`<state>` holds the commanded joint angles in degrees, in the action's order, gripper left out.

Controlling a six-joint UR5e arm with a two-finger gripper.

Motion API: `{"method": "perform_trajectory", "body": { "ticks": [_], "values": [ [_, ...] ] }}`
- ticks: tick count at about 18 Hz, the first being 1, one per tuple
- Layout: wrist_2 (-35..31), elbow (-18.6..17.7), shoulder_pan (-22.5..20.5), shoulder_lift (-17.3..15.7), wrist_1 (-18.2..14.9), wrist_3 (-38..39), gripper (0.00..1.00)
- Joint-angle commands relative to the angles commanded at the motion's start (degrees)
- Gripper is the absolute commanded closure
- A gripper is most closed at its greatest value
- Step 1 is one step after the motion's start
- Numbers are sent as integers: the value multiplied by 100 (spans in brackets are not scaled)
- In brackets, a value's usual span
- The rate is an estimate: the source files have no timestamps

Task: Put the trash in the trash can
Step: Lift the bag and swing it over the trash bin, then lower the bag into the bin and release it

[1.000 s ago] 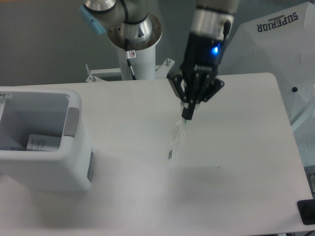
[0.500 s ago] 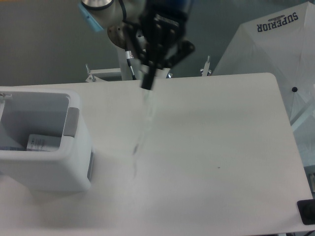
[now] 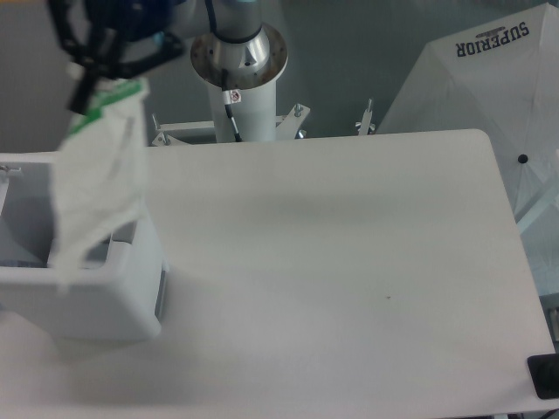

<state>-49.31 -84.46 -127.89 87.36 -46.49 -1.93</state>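
The arm reaches to the ten o'clock corner of the view, where its dark gripper (image 3: 83, 94) points down toward six o'clock with both fingers pinched together on the top edge of the pouch (image 3: 96, 188).

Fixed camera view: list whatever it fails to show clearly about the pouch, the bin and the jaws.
- Gripper: cut off by the top edge and motion-blurred; the jaws look shut on the pouch's top, but their contact is unclear.
- Pouch: blurred, so its print is unreadable.
- Trash can: the hanging pouch covers most of its opening and the left edge crops it, so its contents are hidden.
- Bottle: not visible anywhere.
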Motion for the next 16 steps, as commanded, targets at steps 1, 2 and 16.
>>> {"method": "perform_trajectory", "body": {
  "ticks": [1, 2, 16],
  "values": [
    [0, -9, 53, 0, 0, 0, 100],
    [0, -18, 97, -9, 0, 0, 100],
    [-44, -1275, 203, -370, 26, -870, 100]
  ]
}}
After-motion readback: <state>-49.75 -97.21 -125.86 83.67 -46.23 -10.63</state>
